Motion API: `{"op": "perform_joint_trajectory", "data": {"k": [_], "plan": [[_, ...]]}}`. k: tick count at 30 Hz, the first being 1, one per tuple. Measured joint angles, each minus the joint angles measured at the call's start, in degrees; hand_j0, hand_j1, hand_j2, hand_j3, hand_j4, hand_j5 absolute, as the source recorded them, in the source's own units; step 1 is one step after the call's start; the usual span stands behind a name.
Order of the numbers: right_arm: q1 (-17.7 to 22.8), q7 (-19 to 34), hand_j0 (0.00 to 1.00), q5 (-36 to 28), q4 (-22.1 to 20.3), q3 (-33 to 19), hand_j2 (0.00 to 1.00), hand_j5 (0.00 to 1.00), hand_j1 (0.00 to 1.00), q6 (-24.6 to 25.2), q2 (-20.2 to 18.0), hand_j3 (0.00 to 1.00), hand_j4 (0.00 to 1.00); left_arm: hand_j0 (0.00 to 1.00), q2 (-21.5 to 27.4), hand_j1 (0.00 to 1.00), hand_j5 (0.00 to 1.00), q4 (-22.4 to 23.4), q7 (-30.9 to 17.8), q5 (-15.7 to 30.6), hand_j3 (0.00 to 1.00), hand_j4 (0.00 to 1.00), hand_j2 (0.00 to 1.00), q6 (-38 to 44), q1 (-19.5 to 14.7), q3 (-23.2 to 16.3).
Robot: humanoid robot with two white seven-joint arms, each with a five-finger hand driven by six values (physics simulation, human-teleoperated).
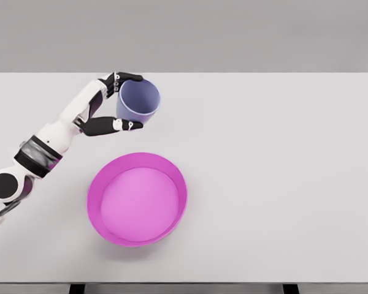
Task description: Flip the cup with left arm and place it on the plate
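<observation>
While the white jointed left arm reaches in from the near left edge and stretches diagonally toward the far side, its left robot hand (118, 101) is closed around a pale lavender plastic cup (138, 101). One dark finger (130, 77) lies over the cup's far rim and another dark-and-white finger (113, 125) presses along its near side, so the cup sits pinched between them. The cup is tilted, its open mouth turned up and toward me, the inside wall plainly visible. It is held over the far-left part of the pale grey desk (282, 171); I cannot tell whether its base touches the surface.

Nearer to me, and apart from the cup, lies a round magenta plate with a raised rim (172, 168), flat on the desk, left of centre. Nothing rests in it.

Beyond the wide, smooth, rectangular desk's far edge is a plain grey backdrop. Dark legs show under its near edge.

Counting: one arm in sight, one cup, one plate.
</observation>
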Motion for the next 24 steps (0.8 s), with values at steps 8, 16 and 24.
{"op": "perform_joint_trajectory", "data": {"k": [8, 16, 24], "plan": [[0.0, 0.0, 1.00, 0.0, 0.0, 0.0, 1.00, 1.00, 1.00, 0.0, 0.0, 1.00, 1.00, 0.71, 0.1, 0.71, 0.71, 0.0, -0.2, 0.1, 0.71, 0.71, 0.71, -4.8, 1.6, 0.0], [0.0, 0.0, 1.00, 0.0, 0.0, 0.0, 1.00, 1.00, 1.00, 0.0, 0.0, 1.00, 1.00, 0.71, -0.1, 0.71, 0.71, 0.0, -0.3, 0.3, 0.71, 0.71, 0.71, -9.6, 4.2, 0.0], [0.0, 0.0, 1.00, 0.0, 0.0, 0.0, 1.00, 1.00, 1.00, 0.0, 0.0, 1.00, 1.00, 0.71, 0.0, 0.71, 0.71, 0.0, -0.3, 0.7, 0.71, 0.71, 0.71, -12.5, 6.7, -0.1]]}}
